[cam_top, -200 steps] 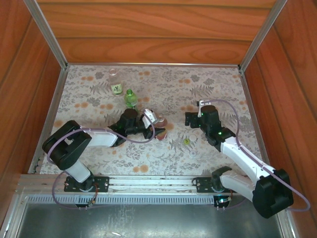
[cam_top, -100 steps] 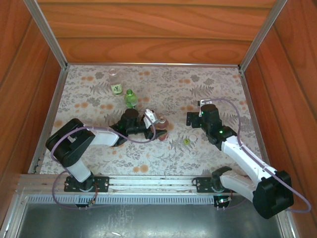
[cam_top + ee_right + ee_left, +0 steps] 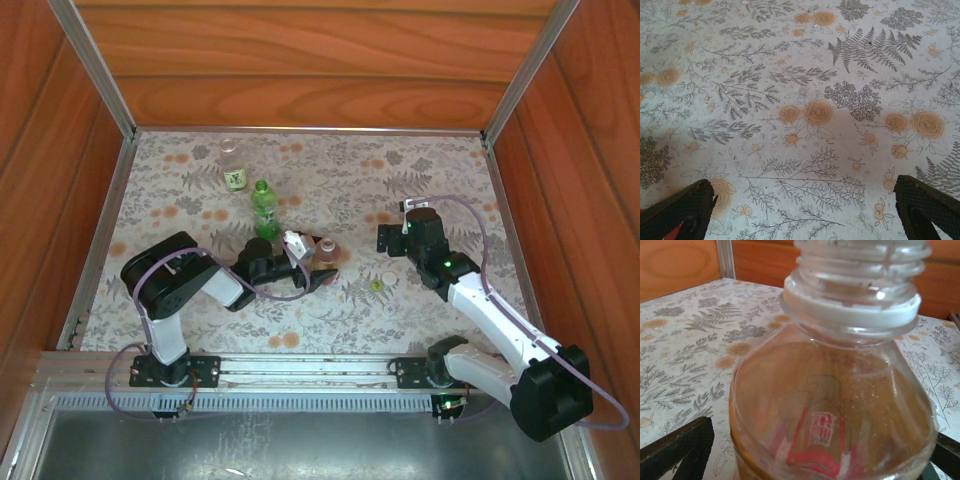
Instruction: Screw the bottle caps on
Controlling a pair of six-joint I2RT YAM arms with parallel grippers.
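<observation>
I count three bottles on the table: a clear bottle with a dark-and-white label at the far left, a green bottle just nearer and to its right, and an amber bottle nearer still, toward the middle. I can count two loose caps for certain, the yellow-green cap and a white cap, which lie flat to the right of the amber bottle beside my right arm. Any other pale caps are too faint against the print for me to count. My left hand comes in low from the left with its fingers spread either side of the amber bottle's belly. A strip of cloth shows between the left finger and the plastic, so nothing is pinched. My right hand hangs right of centre over the cloth, its fingers wide apart. Wooden walls close the left, far and right sides, and a metal rail runs along the near edge. The bottles crowd the left half, leaving the far right corner as open cloth. The amber bottle is transparent plastic with round shoulders, screw threads above a white collar ring, and a red label showing through the liquid. Its mouth is cut off in my wrist view. The cloth is printed with grey ferns and orange roses, and my fingers are black and rough-faced.
</observation>
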